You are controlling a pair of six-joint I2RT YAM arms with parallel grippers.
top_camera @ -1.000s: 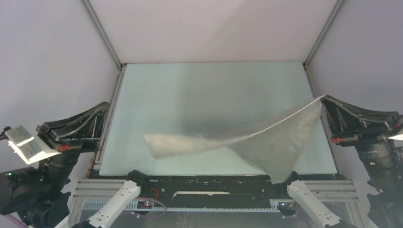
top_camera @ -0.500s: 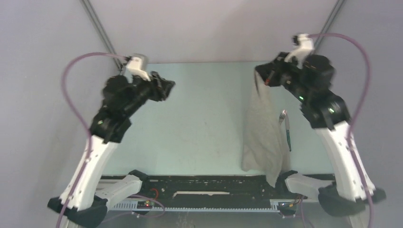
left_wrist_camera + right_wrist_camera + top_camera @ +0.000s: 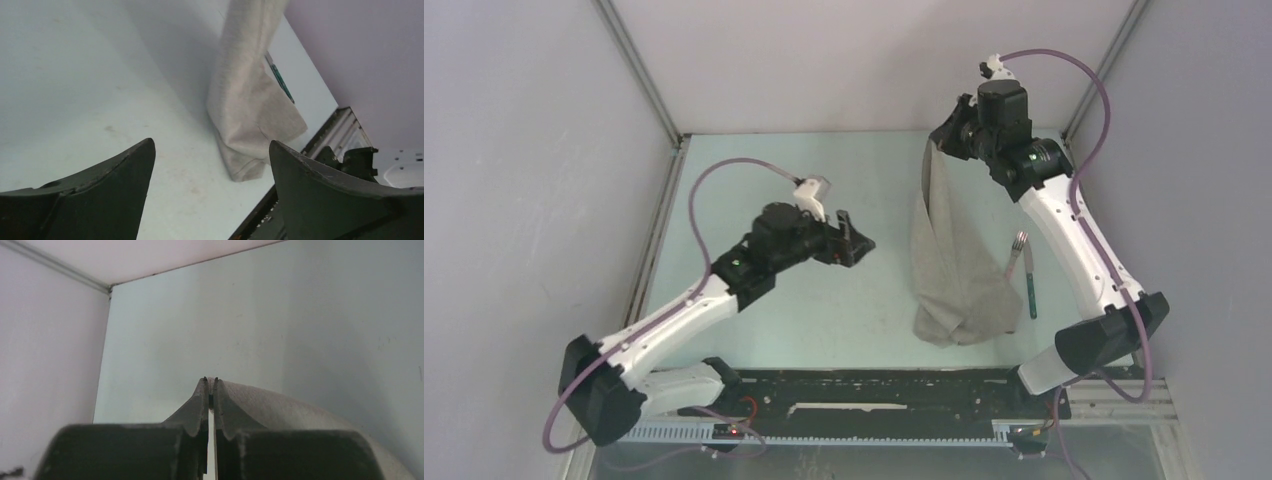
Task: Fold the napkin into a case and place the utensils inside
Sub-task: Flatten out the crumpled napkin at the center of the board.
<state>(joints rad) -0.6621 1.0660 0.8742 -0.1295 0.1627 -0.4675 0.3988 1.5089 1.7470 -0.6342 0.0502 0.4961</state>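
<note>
Pale green table (image 3: 824, 190), grey walls around it. Napkin (image 3: 949, 255) is hanging as a narrow vertical drape on the right half. Its top corner is being pinched at the far right, and its bottom end is bunching in soft folds on the table near the near edge. Taupe-grey, matte, not folded into any case yet.

Right gripper (image 3: 946, 135) is clamping tight on that top corner; the right wrist view is showing its fingers pressed together with cloth (image 3: 280, 410) just behind them. Left gripper (image 3: 861, 240) is hanging mid-table with its jaws spread wide and nothing between them, well apart from the napkin (image 3: 250, 100).

Utensils (image 3: 1028, 280) are lying flat just right of the napkin, teal handle nearer, silver tines farther. Two pieces are showing.

Versus a second ago: the napkin was stretched wide across the table and is now hanging from one corner only. In the last half second the left arm has dropped from far left toward centre.
</note>
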